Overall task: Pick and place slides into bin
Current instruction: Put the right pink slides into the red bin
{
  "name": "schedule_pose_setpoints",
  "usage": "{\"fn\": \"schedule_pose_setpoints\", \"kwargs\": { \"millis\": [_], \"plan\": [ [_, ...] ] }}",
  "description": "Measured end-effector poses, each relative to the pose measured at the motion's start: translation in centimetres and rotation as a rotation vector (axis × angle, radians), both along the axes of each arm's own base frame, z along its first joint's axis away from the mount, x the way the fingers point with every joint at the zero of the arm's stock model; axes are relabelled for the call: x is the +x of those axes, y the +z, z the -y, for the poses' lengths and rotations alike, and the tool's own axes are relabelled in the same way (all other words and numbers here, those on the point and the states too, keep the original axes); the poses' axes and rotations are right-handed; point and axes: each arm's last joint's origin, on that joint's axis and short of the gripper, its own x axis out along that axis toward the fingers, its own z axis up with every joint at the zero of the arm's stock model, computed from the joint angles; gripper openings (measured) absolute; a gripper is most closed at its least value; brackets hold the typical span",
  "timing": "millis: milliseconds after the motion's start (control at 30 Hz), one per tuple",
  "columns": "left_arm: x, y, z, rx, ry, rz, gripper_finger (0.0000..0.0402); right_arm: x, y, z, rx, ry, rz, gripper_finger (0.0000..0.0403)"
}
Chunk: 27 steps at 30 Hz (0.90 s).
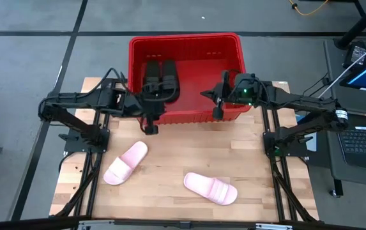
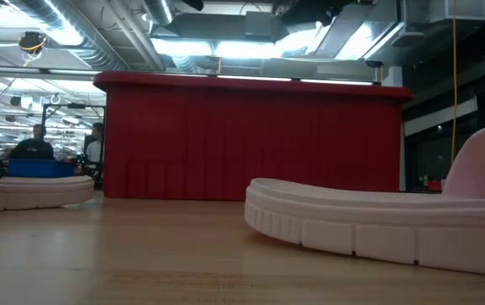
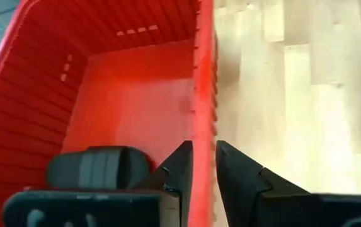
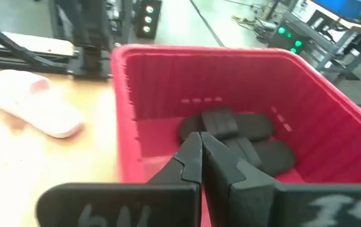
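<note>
The red bin (image 1: 186, 45) stands at the desk's (image 1: 183, 147) far edge, reaching out past it. Inside, against its left wall, the two black slides (image 1: 160, 78) lie side by side, straps up.

The left tool (image 1: 151, 128) hangs just in front of the bin's near wall, toward the bin's left corner. In the left wrist view its fingers (image 3: 179, 167) straddle the near rim (image 3: 203, 94), one tip inside the bin and one on the desk side, with a narrow gap between them and nothing held. A black slide (image 3: 98, 167) sits in the bin just beside that inner finger.

The right tool (image 1: 218, 110) hovers over the bin's inside, right of its middle, its fingers (image 4: 189, 154) pressed together and empty. From its wrist view, the black pair (image 4: 237, 135) lies across the bin floor on the far side from it.

The two pale pink slides rest on the desk, well apart from both tools. One (image 1: 125, 163) lies angled toward the desk's left edge, nearer the left tool. The other (image 1: 210, 188) lies near the middle of the desk's near edge.
</note>
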Motion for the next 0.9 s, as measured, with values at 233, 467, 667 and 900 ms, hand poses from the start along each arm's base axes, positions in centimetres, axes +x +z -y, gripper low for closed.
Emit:
{"fn": "schedule_pose_setpoints", "kwargs": {
  "millis": [233, 467, 667, 900],
  "plan": [
    [-0.1, 0.0, 2.8, -0.031, -0.064, 0.019, 0.0036, 0.5, 0.0, -3.7, -0.01, 0.033, 0.003, 0.0006],
    [-0.6, 0.0, 6.0, -0.04, -0.142, 0.036, 0.0008, 0.5, 0.1, -7.4, 0.028, 0.055, 0.025, 0.0006],
    [-0.4, -1.4, 8.4, -0.059, -0.202, 0.071, 0.0003, 0.3, 0.3, -10.0, 0.087, 0.127, 0.065, 0.0006],
    [0.2, -4.2, 10.2, -0.102, -0.233, 0.124, 0.0001, -0.4, -0.1, -11.5, 0.102, 0.069, 0.005, 0.0006]
  ]
}}
